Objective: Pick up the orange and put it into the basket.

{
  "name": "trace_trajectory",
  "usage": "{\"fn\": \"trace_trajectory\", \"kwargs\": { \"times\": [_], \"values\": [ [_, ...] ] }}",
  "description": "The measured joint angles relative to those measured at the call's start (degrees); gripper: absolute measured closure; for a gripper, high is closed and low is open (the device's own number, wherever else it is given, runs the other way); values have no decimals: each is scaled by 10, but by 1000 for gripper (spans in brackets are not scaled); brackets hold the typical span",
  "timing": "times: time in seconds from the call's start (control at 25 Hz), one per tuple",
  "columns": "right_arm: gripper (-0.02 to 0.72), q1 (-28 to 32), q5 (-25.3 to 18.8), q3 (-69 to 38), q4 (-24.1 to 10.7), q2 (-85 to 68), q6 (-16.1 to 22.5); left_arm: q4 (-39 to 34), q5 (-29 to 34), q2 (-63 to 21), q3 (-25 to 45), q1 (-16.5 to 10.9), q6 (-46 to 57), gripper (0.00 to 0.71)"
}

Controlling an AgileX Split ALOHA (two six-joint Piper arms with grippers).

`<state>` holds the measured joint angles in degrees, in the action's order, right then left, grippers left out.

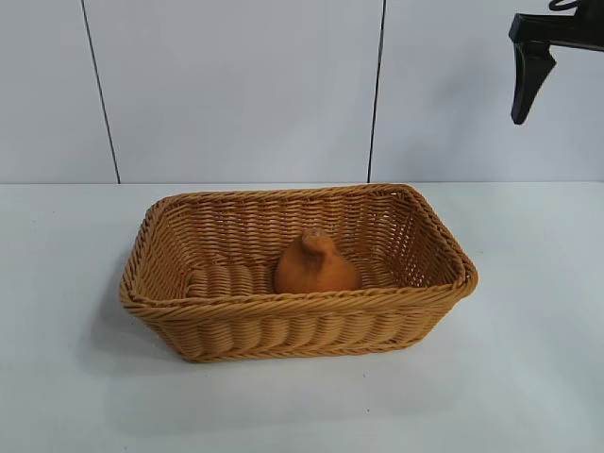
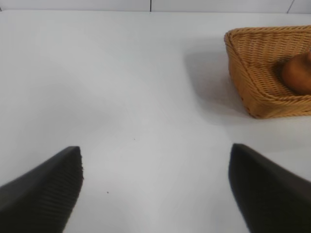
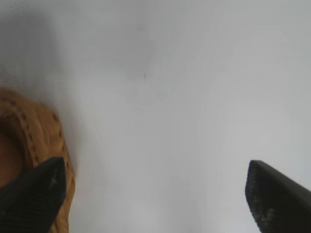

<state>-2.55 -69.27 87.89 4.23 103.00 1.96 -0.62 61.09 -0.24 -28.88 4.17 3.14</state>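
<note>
While the orange (image 1: pixel 317 263) sits inside the basket (image 1: pixel 236 332), on its woven floor and a bit right of centre in the exterior view, knobby top up, neither gripper has hold of it. Basket stands on the white table (image 1: pixel 528 377), roughly mid-table, long side toward the camera, flaring walls and braided rim all intact, casting a soft shadow to its left.

Right gripper (image 1: pixel 528 90) is up in the top right corner of the exterior view, well above the table and off to the right of the basket, only one dark finger clearly seen there, pointing down. Right wrist view shows both its fingertips (image 3: pixel 34 196) spread wide apart with nothing between them, just bare table; a corner of the basket rim (image 3: pixel 41 131) shows beside one fingertip, blurred. So wide open, empty.

Left gripper (image 2: pixel 155 189) does not show in the exterior view. Its wrist view has two dark ribbed fingers (image 2: pixel 46 189) far apart, nothing held, white table in the gap. Basket end (image 2: pixel 257 73) lies well ahead and off to one side of it, with part of the orange (image 2: pixel 297 73) seen over the rim. Left gripper is well apart from the basket, open and empty.

Grey panelled wall (image 1: pixel 236 85) behind the table
</note>
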Motion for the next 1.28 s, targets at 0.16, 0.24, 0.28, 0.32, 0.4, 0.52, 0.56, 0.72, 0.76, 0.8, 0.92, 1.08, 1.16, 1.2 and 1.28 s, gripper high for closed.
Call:
{"fn": "trace_trajectory", "kwargs": {
  "times": [0.16,0.24,0.28,0.32,0.4,0.52,0.56,0.72,0.76,0.8,0.92,1.08,1.16,1.2,1.28],
  "values": [
    [10,0,-4,-162,11,-130,-8,0,0,0,0,0,0,126],
    [10,0,-6,-234,12,-198,-10,0,0,0,0,0,0,126],
    [10,0,-6,-271,12,-236,-10,0,0,0,0,0,0,126],
    [10,0,-6,-305,12,-273,-10,0,0,0,0,0,0,126],
    [10,0,-4,-366,7,-340,-10,0,0,0,0,0,0,126],
    [10,0,30,-452,-11,-443,-10,0,0,0,0,0,0,126],
    [10,0,43,-480,-19,-471,-10,0,0,0,0,0,0,126],
    [10,0,80,-570,-29,-599,-10,0,0,0,0,0,0,126],
    [10,0,86,-586,-30,-632,-10,0,0,0,0,0,0,126],
    [10,0,90,-593,-30,-663,-10,0,0,0,0,0,0,126],
    [10,0,104,-595,-30,-745,-10,0,0,0,0,0,0,126],
    [10,0,108,-595,-30,-855,-10,0,0,0,0,0,0,126],
    [10,0,108,-596,-30,-910,-10,0,0,0,0,0,0,126],
    [10,0,108,-596,-30,-941,-10,0,0,0,0,0,0,126],
    [10,0,108,-598,-30,-998,-10,0,0,0,0,0,0,126]
  ]
}}
